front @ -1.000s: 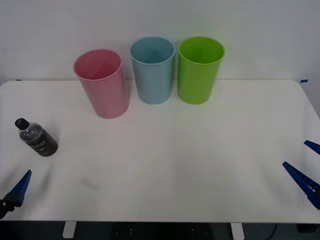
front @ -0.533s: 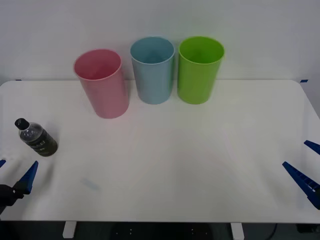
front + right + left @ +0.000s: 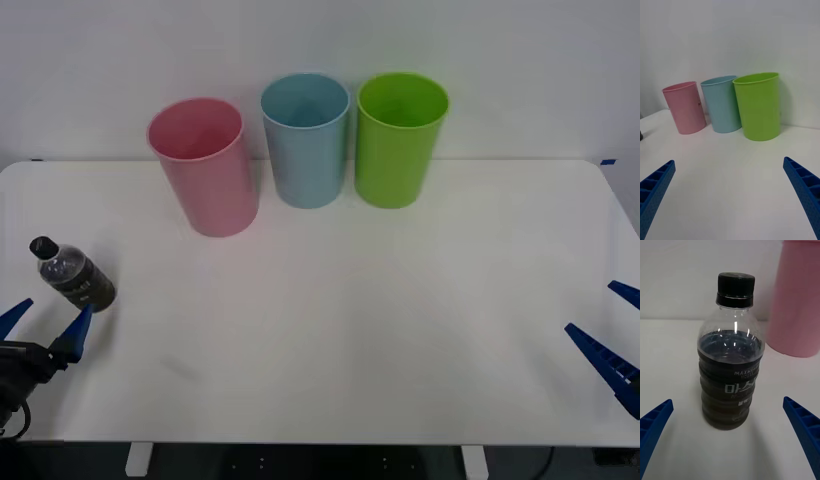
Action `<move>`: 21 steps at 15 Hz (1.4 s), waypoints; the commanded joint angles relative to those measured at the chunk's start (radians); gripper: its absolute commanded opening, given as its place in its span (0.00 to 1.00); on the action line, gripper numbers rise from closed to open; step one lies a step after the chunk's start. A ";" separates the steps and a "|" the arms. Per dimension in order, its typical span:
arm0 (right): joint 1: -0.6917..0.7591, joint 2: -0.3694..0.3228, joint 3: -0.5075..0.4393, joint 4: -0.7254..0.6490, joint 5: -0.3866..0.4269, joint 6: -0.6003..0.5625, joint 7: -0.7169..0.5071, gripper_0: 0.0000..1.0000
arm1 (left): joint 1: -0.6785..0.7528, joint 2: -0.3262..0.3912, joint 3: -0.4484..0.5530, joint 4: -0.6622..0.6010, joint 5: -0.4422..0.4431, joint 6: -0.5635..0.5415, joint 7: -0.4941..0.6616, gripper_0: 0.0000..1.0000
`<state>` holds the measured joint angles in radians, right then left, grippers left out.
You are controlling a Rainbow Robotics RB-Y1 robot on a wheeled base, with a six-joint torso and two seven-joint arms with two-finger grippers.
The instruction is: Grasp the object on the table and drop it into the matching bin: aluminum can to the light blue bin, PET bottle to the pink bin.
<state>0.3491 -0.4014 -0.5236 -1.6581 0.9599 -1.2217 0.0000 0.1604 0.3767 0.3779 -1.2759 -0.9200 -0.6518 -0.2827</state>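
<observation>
The PET bottle [image 3: 75, 275], small and clear with a black cap and a dark label, stands upright near the left edge of the white table [image 3: 350, 300]. My left gripper [image 3: 47, 322] is open just in front of it, low over the table and not touching it. In the left wrist view the bottle [image 3: 731, 363] stands centred beyond the two blue fingers [image 3: 655, 423], with the pink bin [image 3: 797, 300] behind it. At the back stand the pink bin [image 3: 205, 170] and the light blue bin [image 3: 307, 145]. My right gripper [image 3: 615, 330] rests open at the table's right edge.
A lime green bin [image 3: 398, 145] stands right of the light blue one, the three in a row before a white wall. The right wrist view shows the same pink [image 3: 684, 108], light blue [image 3: 721, 105] and green [image 3: 758, 107] bins across bare tabletop.
My left gripper has moved forward toward the bottle, and both its fingers have come into the front view. The bottle and the right arm have not moved.
</observation>
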 commanded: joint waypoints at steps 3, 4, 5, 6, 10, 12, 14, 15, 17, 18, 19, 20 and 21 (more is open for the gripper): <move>0.000 0.000 0.000 0.000 0.000 0.000 0.000 1.00 | -0.068 -0.001 -0.001 0.059 -0.020 0.015 -0.006 1.00; 0.000 0.000 0.000 0.000 0.000 0.000 0.000 1.00 | -0.085 -0.001 -0.002 0.072 -0.029 0.021 -0.004 1.00; 0.000 0.000 0.000 0.000 0.000 0.000 0.000 1.00 | -0.099 -0.001 -0.002 0.084 -0.034 0.029 -0.004 1.00; 0.000 0.000 0.000 0.000 0.000 0.000 0.000 1.00 | -0.124 0.001 -0.002 0.105 -0.042 0.029 -0.006 1.00; 0.000 0.000 0.000 0.000 0.000 0.000 0.000 1.00 | -0.182 0.001 -0.002 0.161 -0.059 0.038 -0.012 1.00; 0.000 0.000 0.000 0.000 0.000 0.000 0.000 1.00 | -0.199 0.001 -0.007 0.171 -0.059 0.047 -0.013 1.00; 0.000 0.000 0.000 0.000 0.000 0.000 0.000 1.00 | -0.206 -0.001 -0.014 0.173 -0.059 0.061 -0.013 1.00; 0.000 0.000 0.000 0.000 0.000 0.000 0.000 1.00 | -0.211 0.001 -0.019 0.173 -0.059 0.069 -0.013 1.00; 0.000 0.000 0.000 0.000 0.000 0.000 0.000 1.00 | -0.213 -0.001 -0.022 0.173 -0.059 0.075 -0.013 1.00; 0.000 0.000 0.000 0.000 0.000 0.000 0.000 1.00 | -0.211 -0.001 -0.022 0.173 -0.060 0.075 -0.013 1.00; 0.000 0.000 0.000 0.000 0.000 0.000 0.000 1.00 | -0.213 -0.001 -0.022 0.173 -0.060 0.075 -0.013 1.00; 0.000 0.000 0.000 0.000 0.000 0.000 0.000 1.00 | -0.211 0.001 -0.022 0.173 -0.059 0.075 -0.013 1.00; 0.000 0.000 0.000 0.000 0.000 0.000 0.000 1.00 | -0.211 -0.001 -0.024 0.173 -0.059 0.075 -0.013 0.98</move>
<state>0.3491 -0.4014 -0.5236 -1.6581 0.9599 -1.2217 0.0000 -0.0511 0.3766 0.3553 -1.1028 -0.9793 -0.5767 -0.2961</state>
